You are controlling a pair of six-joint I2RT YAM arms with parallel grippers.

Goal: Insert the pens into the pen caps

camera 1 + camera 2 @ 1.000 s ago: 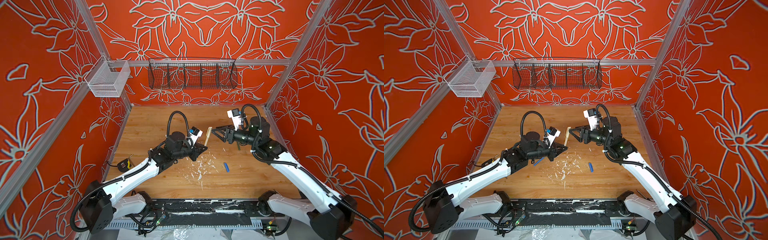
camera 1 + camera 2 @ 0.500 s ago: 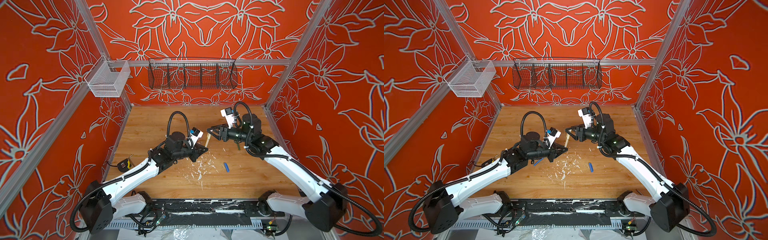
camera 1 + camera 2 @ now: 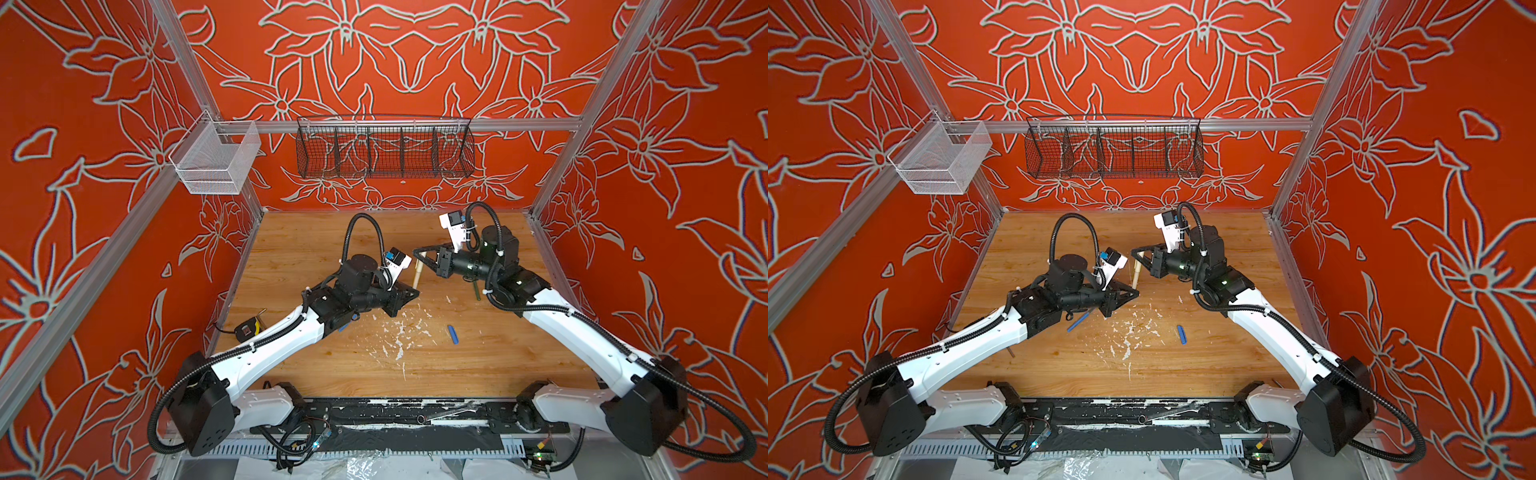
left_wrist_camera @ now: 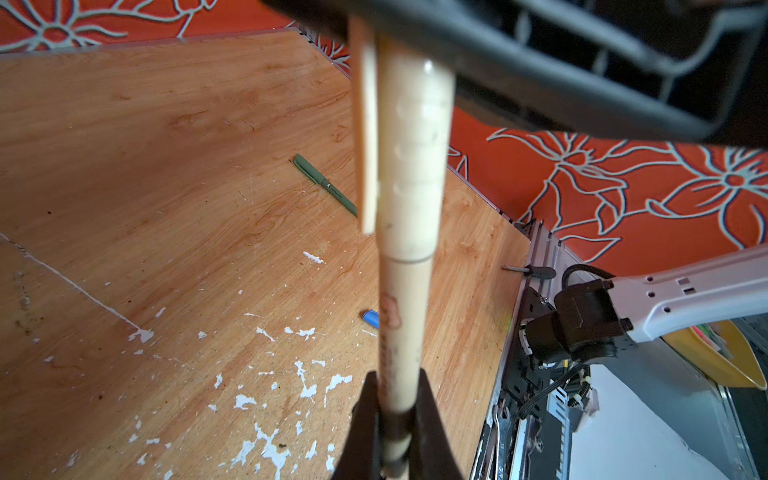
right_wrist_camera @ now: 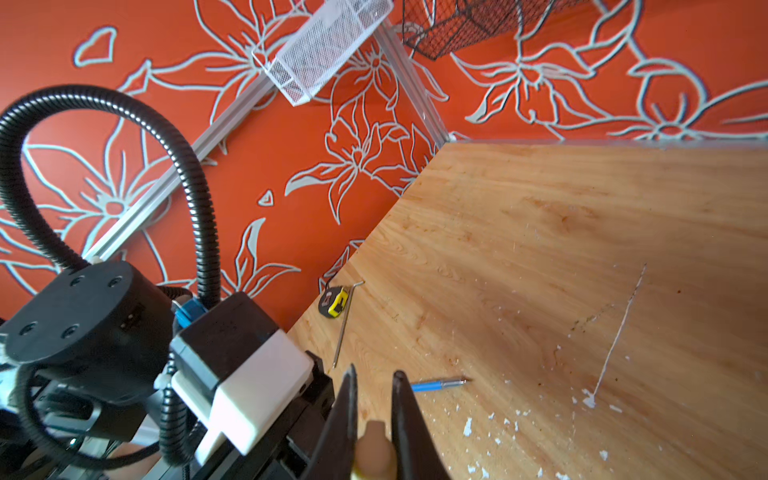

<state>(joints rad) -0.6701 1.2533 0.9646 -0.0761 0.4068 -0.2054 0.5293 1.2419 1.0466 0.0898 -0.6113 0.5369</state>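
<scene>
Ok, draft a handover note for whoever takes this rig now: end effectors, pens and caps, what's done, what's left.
Left end effector: shut on the beige pen, on its barrel.
Right end effector: shut on the beige cap, which looks seated on that pen.
Blue pen and blue cap lie apart on the table, not joined.
Green pen lies there too; whether it is capped is unclear.
Left to do: release beige, cap blue, check green.
</scene>
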